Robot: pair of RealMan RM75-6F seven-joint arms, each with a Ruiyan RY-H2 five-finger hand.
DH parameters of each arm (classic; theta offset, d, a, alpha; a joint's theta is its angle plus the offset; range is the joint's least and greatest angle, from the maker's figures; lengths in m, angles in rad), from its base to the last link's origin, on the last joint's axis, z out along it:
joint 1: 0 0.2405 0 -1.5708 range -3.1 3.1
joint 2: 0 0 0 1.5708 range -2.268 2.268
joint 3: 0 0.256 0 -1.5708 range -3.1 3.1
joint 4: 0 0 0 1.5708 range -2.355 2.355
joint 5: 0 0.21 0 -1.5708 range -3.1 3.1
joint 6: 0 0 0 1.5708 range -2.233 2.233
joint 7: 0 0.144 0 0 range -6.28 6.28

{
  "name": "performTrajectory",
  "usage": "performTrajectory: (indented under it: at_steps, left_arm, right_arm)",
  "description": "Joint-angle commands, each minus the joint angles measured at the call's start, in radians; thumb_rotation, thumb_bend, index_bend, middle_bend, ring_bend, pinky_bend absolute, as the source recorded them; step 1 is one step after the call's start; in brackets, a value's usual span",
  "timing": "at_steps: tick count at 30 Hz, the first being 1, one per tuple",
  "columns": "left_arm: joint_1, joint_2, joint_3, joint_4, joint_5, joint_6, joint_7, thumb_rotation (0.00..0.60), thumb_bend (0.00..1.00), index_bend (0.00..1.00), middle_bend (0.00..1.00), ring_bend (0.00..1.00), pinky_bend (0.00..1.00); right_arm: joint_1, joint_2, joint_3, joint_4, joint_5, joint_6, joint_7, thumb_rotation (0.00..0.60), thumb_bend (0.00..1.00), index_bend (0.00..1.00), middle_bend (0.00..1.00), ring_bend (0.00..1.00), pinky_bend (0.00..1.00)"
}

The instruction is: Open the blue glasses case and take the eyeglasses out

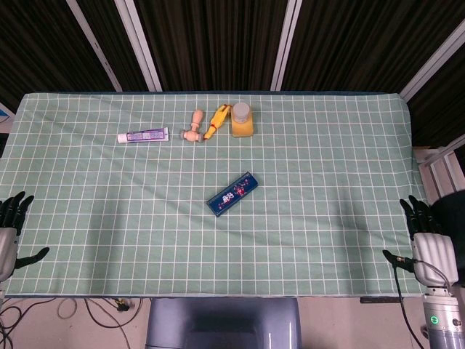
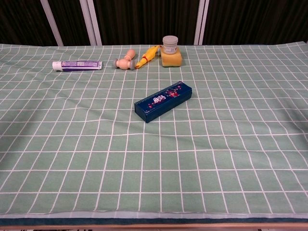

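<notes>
The blue glasses case [image 1: 232,193] lies closed near the middle of the green checked tablecloth [image 1: 327,167], set diagonally, with its far end pointing toward the right rear. Your left hand [image 1: 13,225] and right hand [image 1: 423,236] hover by the near corners of the table, well apart from the case; both hold nothing and their fingers are spread. The chest view shows neither hand.

Treat the case as a rigid, light, long box with smooth painted faces; expect it to slide on the cloth if pushed from one side only. Pin the lower body by its long sides with one hand, and lift the lid edge with the other. The pictures do not show which long side carries the hinge; confirm before prying. The eyeglasses are not visible; judge them fragile and take them by the frame, not the lenses.

Along the far edge lie a toothpaste tube [image 1: 143,135], a wooden toy [image 1: 194,127], a yellow rubber chicken [image 1: 216,121] and a jar on a yellow sponge [image 1: 243,120], clear of the working area.
</notes>
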Motion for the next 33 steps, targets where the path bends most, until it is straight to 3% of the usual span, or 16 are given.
performTrajectory:
  at_steps: [1,15,25,28,33]
  left_arm:
    - [0.000,0.000,0.000,0.001,0.001,0.000,0.000,0.600,0.00,0.00,0.00,0.00,0.00]
    - [0.000,-0.002,-0.002,0.007,-0.002,0.000,-0.008,0.600,0.00,0.00,0.00,0.00,0.00]
    - [0.001,-0.001,-0.009,0.009,-0.012,0.002,-0.015,0.600,0.00,0.00,0.00,0.00,0.00]
    - [0.001,-0.002,-0.011,0.009,-0.016,0.003,-0.015,0.600,0.00,0.00,0.00,0.00,0.00]
    - [-0.002,-0.003,-0.011,0.006,-0.017,-0.002,-0.010,0.600,0.00,0.00,0.00,0.00,0.00]
  right_arm:
    - [0.000,0.001,-0.001,-0.001,0.000,-0.001,-0.005,0.600,0.03,0.00,0.00,0.00,0.24]
    - [0.006,-0.003,0.002,-0.016,0.000,-0.003,-0.029,0.600,0.03,0.00,0.00,0.00,0.24]
    - [0.046,0.007,0.011,-0.100,-0.009,-0.046,-0.103,0.600,0.03,0.00,0.00,0.00,0.24]
    - [0.090,0.010,0.035,-0.144,0.007,-0.096,-0.159,0.600,0.03,0.00,0.00,0.00,0.24]
    - [0.211,-0.022,0.119,-0.218,0.087,-0.212,-0.264,0.600,0.03,0.00,0.00,0.00,0.24]
